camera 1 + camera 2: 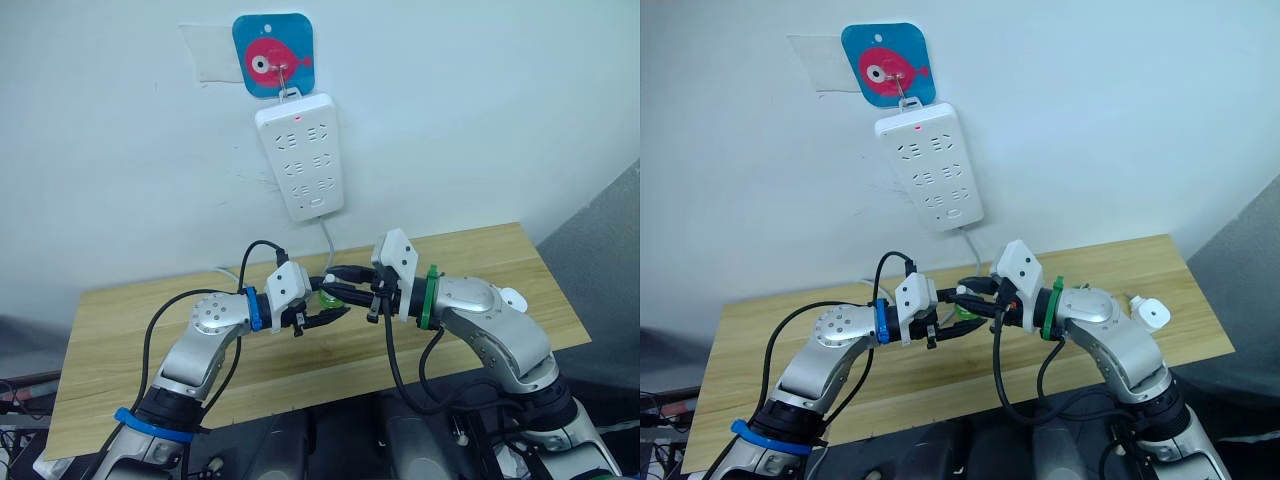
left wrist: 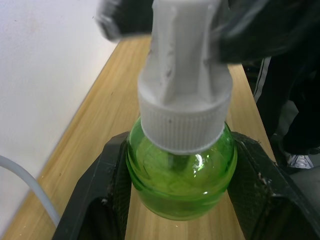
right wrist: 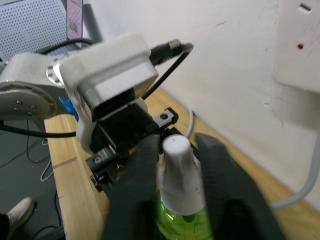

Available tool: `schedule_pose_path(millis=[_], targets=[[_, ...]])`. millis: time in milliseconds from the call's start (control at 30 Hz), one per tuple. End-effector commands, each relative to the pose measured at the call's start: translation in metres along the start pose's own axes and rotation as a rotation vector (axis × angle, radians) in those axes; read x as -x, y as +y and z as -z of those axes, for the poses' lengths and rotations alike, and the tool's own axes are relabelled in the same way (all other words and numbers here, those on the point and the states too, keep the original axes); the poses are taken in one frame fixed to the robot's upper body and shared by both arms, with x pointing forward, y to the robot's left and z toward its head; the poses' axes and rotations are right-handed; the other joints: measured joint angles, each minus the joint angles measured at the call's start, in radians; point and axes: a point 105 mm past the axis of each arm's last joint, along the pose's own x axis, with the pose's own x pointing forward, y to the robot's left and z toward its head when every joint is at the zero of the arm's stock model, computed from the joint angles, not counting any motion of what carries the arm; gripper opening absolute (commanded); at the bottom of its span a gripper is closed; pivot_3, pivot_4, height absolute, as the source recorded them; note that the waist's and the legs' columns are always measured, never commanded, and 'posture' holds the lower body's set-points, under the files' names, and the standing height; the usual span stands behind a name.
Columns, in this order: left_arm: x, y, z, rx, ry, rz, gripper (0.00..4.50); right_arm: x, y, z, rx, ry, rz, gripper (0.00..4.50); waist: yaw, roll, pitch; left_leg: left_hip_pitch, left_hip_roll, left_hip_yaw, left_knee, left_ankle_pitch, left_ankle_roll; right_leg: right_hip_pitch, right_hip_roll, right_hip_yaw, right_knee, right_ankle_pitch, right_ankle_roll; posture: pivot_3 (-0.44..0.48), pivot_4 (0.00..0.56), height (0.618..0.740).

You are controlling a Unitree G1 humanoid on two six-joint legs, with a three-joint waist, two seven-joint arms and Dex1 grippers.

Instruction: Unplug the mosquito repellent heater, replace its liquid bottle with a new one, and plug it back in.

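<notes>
— While it is held above the desk (image 1: 120, 330), where is the green liquid bottle (image 2: 181, 185) gripped?
— Its round belly is clamped by the left gripper (image 1: 322, 314); its white cap (image 3: 177, 172) is pinched between the right gripper (image 3: 176, 186) jaws.
— And further right?
— The mosquito repellent heater (image 1: 1149, 313) is seen beside the right arm, apart from the wall power strip (image 1: 299, 154).

A long white plastic power strip (image 1: 300, 154) is hanging on the pale wall from a blue square hook plate with a pink fish (image 1: 273, 54), its grey cable (image 1: 328, 243) trailing down behind a light wooden table (image 1: 120, 340).
</notes>
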Motion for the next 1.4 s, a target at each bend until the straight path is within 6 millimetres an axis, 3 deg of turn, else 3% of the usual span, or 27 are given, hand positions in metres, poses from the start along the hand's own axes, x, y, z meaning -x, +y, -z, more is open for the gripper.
schedule_pose_path(millis=[33, 167, 267, 367, 467, 567, 667, 1100, 1400], targets=[[-0.001, -0.001, -0.012, -0.043, -0.033, 0.003, 2.23, -0.002, 0.006, -0.010, 0.032, -0.039, -0.042, 0.28, 0.000, 0.000, 0.000, 0.000, 0.000, 0.000, 0.000, 0.000, 0.000, 0.000, 0.000, 0.000, 0.000, 0.000, 0.000, -0.069, 0.242, 0.740], [0.000, -0.001, -0.010, -0.038, -0.028, -0.002, 2.23, 0.003, 0.005, -0.022, 0.045, -0.089, -0.045, 0.28, 0.000, 0.000, 0.000, 0.000, 0.000, 0.000, 0.000, 0.000, 0.000, 0.000, 0.000, 0.000, 0.000, 0.000, 0.000, -0.071, 0.243, 0.740], [0.001, -0.002, -0.007, -0.024, -0.022, -0.007, 2.23, 0.011, 0.001, -0.047, 0.052, -0.183, -0.021, 0.28, 0.000, 0.000, 0.000, 0.000, 0.000, 0.000, 0.000, 0.000, 0.000, 0.000, 0.000, 0.000, 0.000, 0.000, 0.000, -0.071, 0.249, 0.740], [0.002, -0.003, -0.002, -0.012, -0.012, -0.005, 2.23, 0.022, -0.008, -0.068, 0.030, -0.259, 0.044, 0.28, 0.000, 0.000, 0.000, 0.000, 0.000, 0.000, 0.000, 0.000, 0.001, 0.000, 0.000, 0.000, 0.000, 0.000, 0.000, -0.078, 0.259, 0.740], [0.004, -0.003, 0.001, -0.007, -0.001, -0.015, 2.23, 0.036, -0.023, -0.074, 0.010, -0.280, 0.154, 0.28, 0.002, 0.000, 0.000, 0.000, 0.000, -0.001, 0.000, -0.001, 0.001, 0.000, 0.000, 0.000, 0.000, 0.000, 0.000, -0.083, 0.266, 0.740], [0.006, -0.002, 0.002, -0.009, 0.000, -0.019, 2.23, 0.051, -0.049, -0.053, 0.004, -0.207, 0.349, 0.28, 0.003, 0.000, 0.000, 0.000, 0.000, -0.001, 0.000, -0.001, 0.002, 0.000, 0.000, 0.000, -0.001, 0.000, 0.000, -0.095, 0.275, 0.740], [0.006, -0.001, 0.001, -0.007, -0.002, -0.022, 2.23, 0.057, -0.067, -0.014, -0.016, -0.093, 0.490, 0.28, 0.002, 0.000, 0.000, 0.000, 0.000, 0.000, 0.000, -0.001, 0.002, 0.000, 0.000, 0.000, 0.000, 0.000, 0.000, -0.096, 0.279, 0.740], [0.015, -0.003, -0.001, -0.007, 0.022, -0.021, 2.23, 0.053, -0.100, 0.097, -0.045, 0.102, 0.750, 0.28, -0.003, 0.002, 0.002, 0.000, 0.000, 0.001, -0.001, -0.001, 0.002, 0.000, 0.000, 0.001, 0.000, 0.000, 0.000, -0.057, 0.309, 0.740], [0.018, -0.011, -0.006, -0.015, 0.013, -0.021, 2.23, 0.056, -0.113, 0.136, -0.090, 0.153, 0.843, 0.28, -0.002, 0.006, 0.006, 0.001, 0.000, 0.001, -0.002, -0.001, 0.003, 0.000, 0.000, 0.001, 0.000, 0.000, 0.000, -0.024, 0.323, 0.740]])
